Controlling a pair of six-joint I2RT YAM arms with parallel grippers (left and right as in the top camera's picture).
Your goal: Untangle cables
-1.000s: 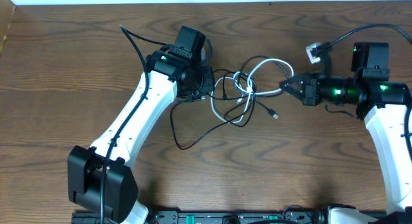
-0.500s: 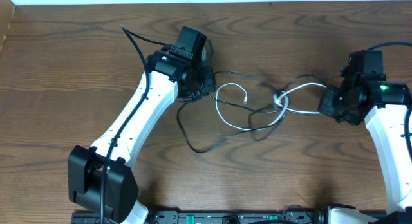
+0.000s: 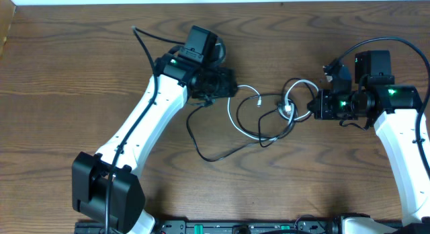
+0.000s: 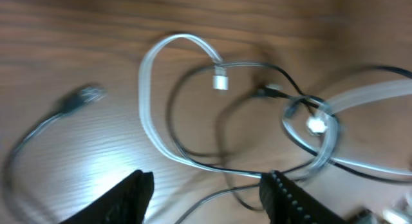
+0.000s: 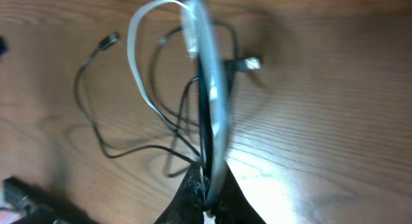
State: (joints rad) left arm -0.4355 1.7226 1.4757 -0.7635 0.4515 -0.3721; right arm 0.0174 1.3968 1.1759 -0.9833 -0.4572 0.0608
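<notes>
Since half a second ago the right hand (image 3: pixel 316 105) is back in toward the middle of the desk (image 3: pixel 67 72). The white cable (image 3: pixel 230 113), drawn out long before, now slackens into a small loop just in front of that hand. The left hand (image 3: pixel 228 83) sits a bit further right than before.

Right hand: pinched closed on the white cable (image 5: pixel 209 69), which stands up from the fingertips as a tall narrow loop in the right wrist view. Whether the black cable (image 5: pixel 84 102) is also in the pinch cannot be told.

Left hand (image 4: pixel 209 185): spread wide and gripping nothing. Cable strands run across the desk in front of its fingertips.

Cable location: both lie on the desk between the two hands, with the long axis running left to right. The black cable (image 3: pixel 216 158) sags in a loose loop toward the near edge, below the left hand. The knot (image 3: pixel 287 109), where white and black cross, sits just beside the right hand and well apart from the left.

Judgement: the untangling is partway along and the knot is not yet undone. The next pull likely needs the hands to draw apart along that left-right axis. The left hand would first have to close on a strand just ahead of it. The right hand is the one nearer the knot.
</notes>
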